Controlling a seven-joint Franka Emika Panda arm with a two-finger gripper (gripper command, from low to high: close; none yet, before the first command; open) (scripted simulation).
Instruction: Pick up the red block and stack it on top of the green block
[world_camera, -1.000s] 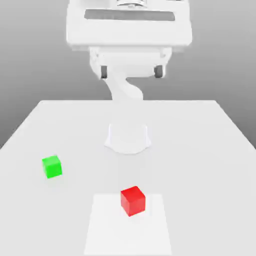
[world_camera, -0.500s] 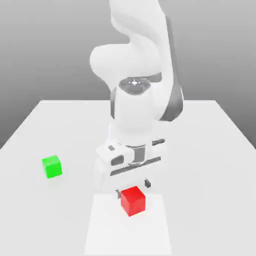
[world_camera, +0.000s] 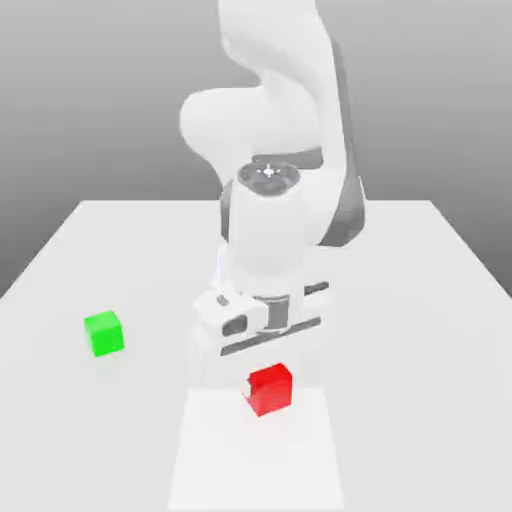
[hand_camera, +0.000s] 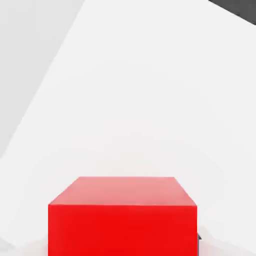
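On the exterior view's left, a small bright green cube with smooth plain faces, the green block (world_camera: 104, 333), sits alone on the flat white table (world_camera: 420, 300), well apart from everything else. Toward the middle, the white robot arm (world_camera: 275, 150) bends down over the table, and its gripper (world_camera: 268, 372) is closed on a small bright red cube with smooth faces, the red block (world_camera: 270, 388). That block is held just above the near middle of the table, over the far edge of a paler white square patch (world_camera: 255, 460). The fingers themselves are hidden behind the hand, but they appear drawn in narrow around the red block (hand_camera: 122, 215), which looms large and centred in the hand view.

The step in hand looks like the lift. The next move likely calls for lifting further straight up, then carrying toward the exterior view's left and lowering squarely over the green block.

Being a cube, the red block has no long axis; it is held level, one corner turned slightly toward the camera.
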